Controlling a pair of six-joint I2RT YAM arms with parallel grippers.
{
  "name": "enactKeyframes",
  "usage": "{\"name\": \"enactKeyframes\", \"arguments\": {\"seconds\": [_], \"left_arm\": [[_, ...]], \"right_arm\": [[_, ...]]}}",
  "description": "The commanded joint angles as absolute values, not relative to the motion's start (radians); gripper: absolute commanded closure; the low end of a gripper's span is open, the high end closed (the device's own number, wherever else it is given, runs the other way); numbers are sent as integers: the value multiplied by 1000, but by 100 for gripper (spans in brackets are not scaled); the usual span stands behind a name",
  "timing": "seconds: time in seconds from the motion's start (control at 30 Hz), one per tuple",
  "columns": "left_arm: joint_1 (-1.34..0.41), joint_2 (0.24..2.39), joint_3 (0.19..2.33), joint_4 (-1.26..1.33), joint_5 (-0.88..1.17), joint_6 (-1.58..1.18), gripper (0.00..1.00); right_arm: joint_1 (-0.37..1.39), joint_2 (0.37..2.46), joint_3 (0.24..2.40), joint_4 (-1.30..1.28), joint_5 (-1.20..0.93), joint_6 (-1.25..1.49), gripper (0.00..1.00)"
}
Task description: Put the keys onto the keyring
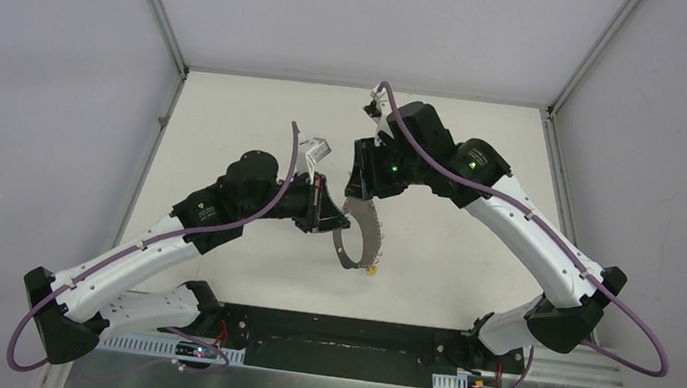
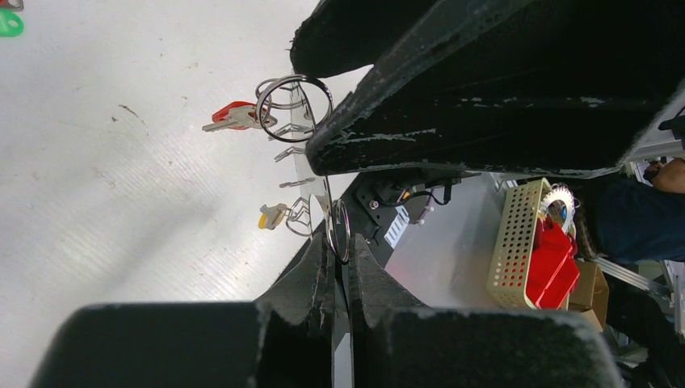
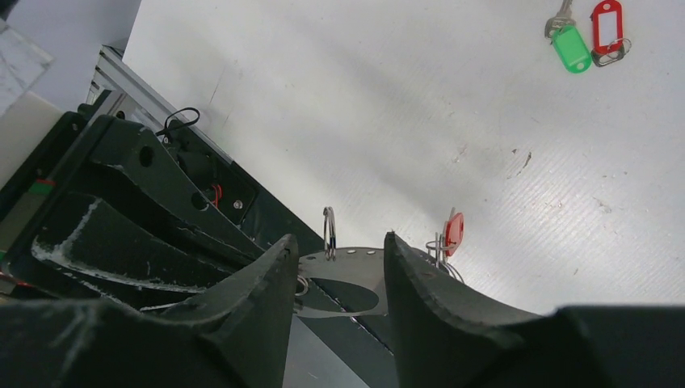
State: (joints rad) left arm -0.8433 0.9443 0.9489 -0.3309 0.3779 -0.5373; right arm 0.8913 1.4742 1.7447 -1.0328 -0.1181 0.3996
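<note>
Two keys look already hung on the keyring (image 3: pixel 355 263): a red-tagged key (image 2: pixel 234 115) and a yellow-tagged key (image 2: pixel 273 216) dangle from it by their small loops. A few bare loops sit along it too, but I can't tell what they carry. The keyring is in the air at mid-tabletop, between my two arms. My left tool (image 2: pixel 339 250) is pinched tight on its left side. My right tool (image 3: pixel 339 242) straddles the upper part, fingers apart with the grey band across the gap, and I can't tell whether it's clamped or just around it. Left to do, as I judge it: a green-tagged key (image 3: pixel 570 44) and a second red-tagged key (image 3: pixel 606 28) lie side by side on the tabletop (image 3: pixel 404 97), well away from the keyring. Roughly halfway, going by the visible keys.
</note>
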Motion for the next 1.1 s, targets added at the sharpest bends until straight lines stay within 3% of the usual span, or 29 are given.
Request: {"name": "enactKeyframes", "arguments": {"seconds": [0.0, 0.17, 0.37, 0.87, 1.07], "left_arm": [[-845, 936, 956, -291, 406, -535, 100], [-844, 939, 956, -291, 406, -535, 100], [-844, 943, 959, -290, 406, -538, 100], [-844, 958, 974, -290, 418, -535, 100], [-845, 959, 976, -290, 417, -535, 100]], "right_arm": [[891, 1491, 1803, -1015, -115, 377, 54], [891, 1509, 1812, -1020, -131, 369, 57], [891, 1524, 1819, -1036, -121, 361, 67], [892, 1557, 1845, -1049, -150, 354, 67], [892, 1555, 1839, -1055, -138, 353, 74]]}}
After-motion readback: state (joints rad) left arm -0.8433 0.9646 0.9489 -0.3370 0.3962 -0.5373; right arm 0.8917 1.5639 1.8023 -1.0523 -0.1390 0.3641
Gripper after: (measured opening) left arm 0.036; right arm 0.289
